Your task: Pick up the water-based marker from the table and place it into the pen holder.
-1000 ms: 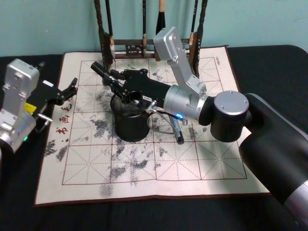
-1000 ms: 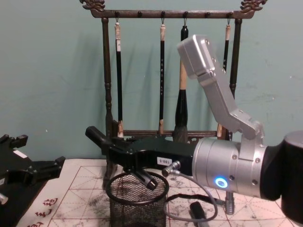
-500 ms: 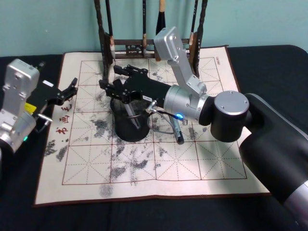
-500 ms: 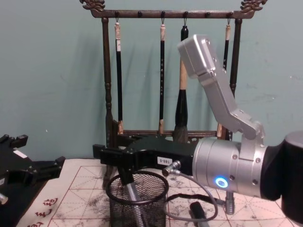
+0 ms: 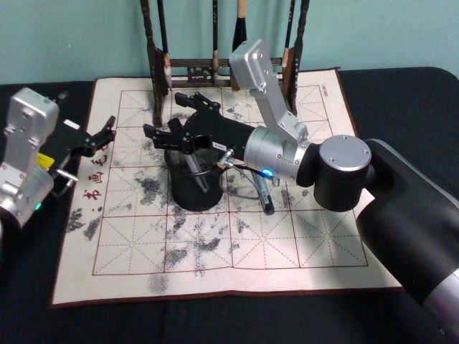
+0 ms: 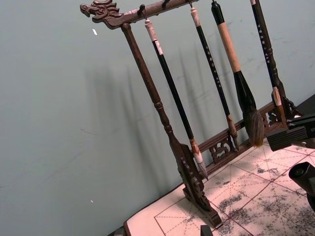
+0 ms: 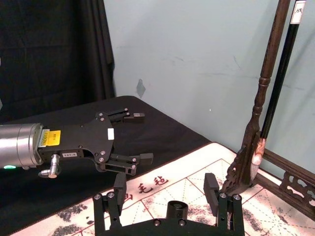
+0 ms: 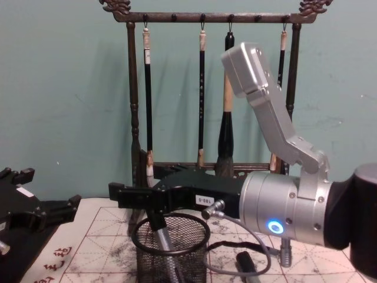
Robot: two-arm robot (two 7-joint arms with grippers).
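The water-based marker (image 5: 195, 170) has dropped from the right gripper (image 5: 163, 113), whose jaws gape empty. It leans in the pen holder (image 5: 188, 199) below them, brush rack (image 5: 159, 68) just beyond. The left gripper (image 5: 106, 132) idles well aside, jaws parted.

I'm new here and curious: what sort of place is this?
Probably a calligraphy practice desk staged for robot testing: a brush rack, an ink-stained gridded mat and a mesh pen holder.

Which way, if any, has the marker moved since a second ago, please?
Yes: the marker went down, from above the pen holder into it, under the right gripper.
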